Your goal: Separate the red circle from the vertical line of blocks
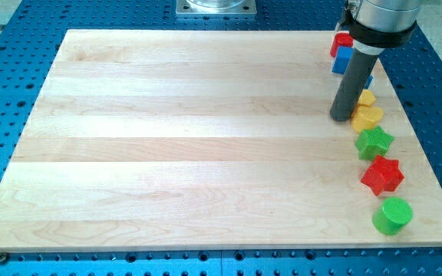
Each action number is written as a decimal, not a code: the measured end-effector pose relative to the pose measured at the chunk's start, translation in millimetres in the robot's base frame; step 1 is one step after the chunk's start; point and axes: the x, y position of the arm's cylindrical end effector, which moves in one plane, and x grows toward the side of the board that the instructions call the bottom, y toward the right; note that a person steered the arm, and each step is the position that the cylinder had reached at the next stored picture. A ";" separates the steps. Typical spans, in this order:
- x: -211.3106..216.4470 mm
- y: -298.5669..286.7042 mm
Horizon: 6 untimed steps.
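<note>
Red block (339,42), presumably the red circle (shape half hidden by the arm), at the view's top end of the line along the worktop's (190,138) right edge, touching the blue block (342,61). Likely light, rigid and free-sliding; best pushed on its right flank, toward the view's left. My tip (342,118) just left of the lower yellow block (367,117), further down the line; no hand fitted, nothing held.

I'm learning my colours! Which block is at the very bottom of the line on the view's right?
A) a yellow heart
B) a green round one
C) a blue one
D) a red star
B: the green round block sits lowest in the line, just below the red star.
</note>
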 end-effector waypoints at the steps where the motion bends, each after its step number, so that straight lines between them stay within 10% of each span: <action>1: -4.1 -0.6; 2: -20.9 -35.9; 4: -189.3 -82.5; 6: -192.5 96.9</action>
